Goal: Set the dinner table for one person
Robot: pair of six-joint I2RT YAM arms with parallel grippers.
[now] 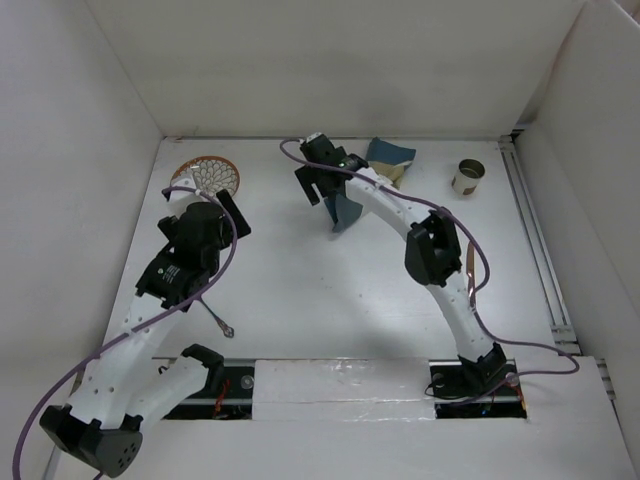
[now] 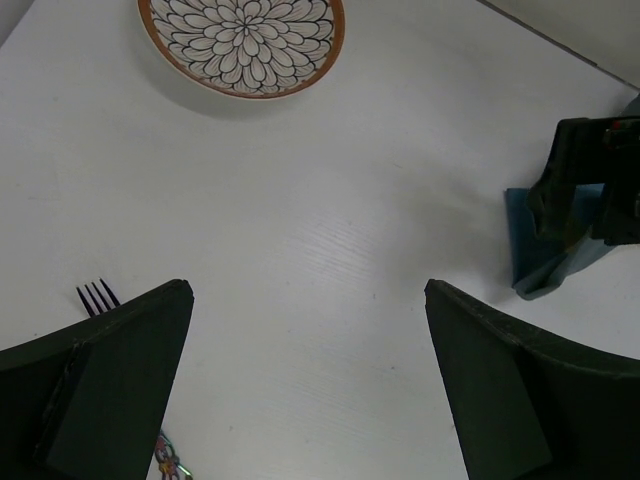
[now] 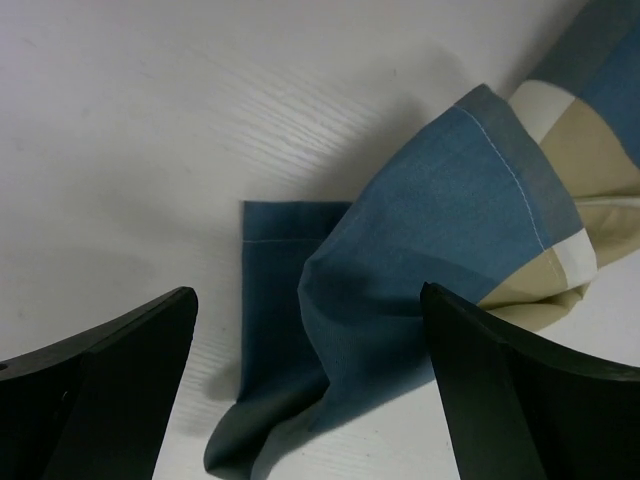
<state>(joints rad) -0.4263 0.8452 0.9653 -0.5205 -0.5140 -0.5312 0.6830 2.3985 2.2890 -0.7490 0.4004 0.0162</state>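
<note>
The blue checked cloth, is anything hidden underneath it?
Nothing shows. The cloth lies crumpled and folded over itself on the white table, below the open right gripper. Its folds cover whatever is beneath, so I cannot tell.

The dinner table is lit brightly and evenly from above in the top view. Only soft, faint shadows are cast on it, and the white panels at the top of the frame are rendered grey.

In the left wrist view a soft shadow is thrown just below the plate. The fingers of the left gripper are left nearly black, with little detail.

In the right wrist view the surface grain is blurred. A grey shadow is cast to the left of the checked cloth mat, and the upper left corner is dimmed. The fingers of the right gripper are underexposed.
</note>
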